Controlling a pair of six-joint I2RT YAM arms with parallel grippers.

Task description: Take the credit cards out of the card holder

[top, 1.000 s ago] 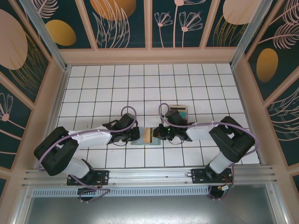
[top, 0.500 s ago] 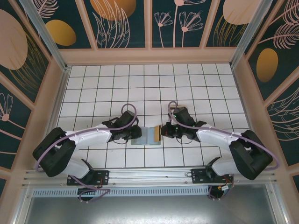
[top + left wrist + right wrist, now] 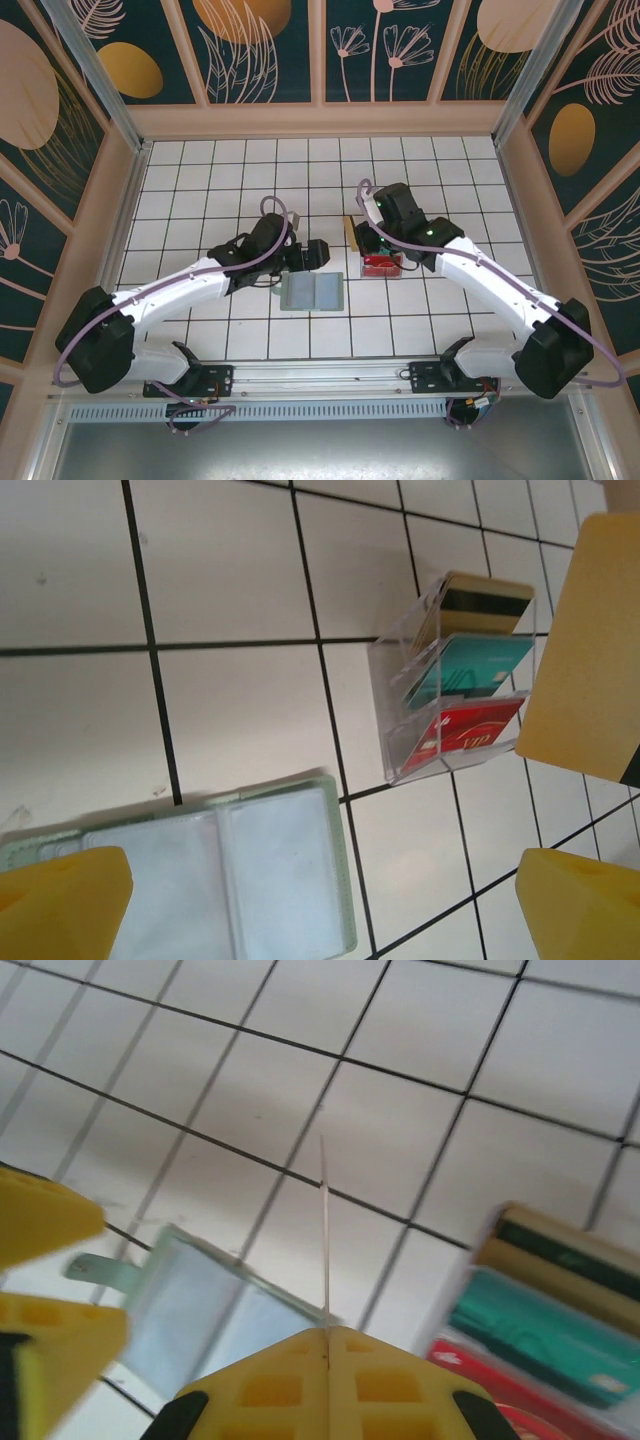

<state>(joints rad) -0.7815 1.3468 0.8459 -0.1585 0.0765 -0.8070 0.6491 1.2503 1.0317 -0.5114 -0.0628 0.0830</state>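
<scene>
Left jaws stand wide apart with nothing between them, close to the far edge of the card holder (image 3: 312, 292). In the left wrist view, their yellow fingertips (image 3: 62, 900) sit at the two bottom corners. Right jaws are pressed together on a yellow-gold card (image 3: 350, 232), which they hold upright. The right wrist view sees it edge-on, as a thin vertical line rising from the closed yellow tips.

The card holder lies flat and open on the white tiled surface (image 3: 200, 180), between the two arms, with its two pale panels facing up.

A small clear tray (image 3: 392, 712) stands on the surface to the right of the holder and a little beyond it, apart from it. Three cards lean in its slots: a striped gold card (image 3: 487, 595) farthest back, a teal card (image 3: 470, 665) in the middle, and a red card (image 3: 465, 725) nearest. The held card hangs just left of the tray.
</scene>
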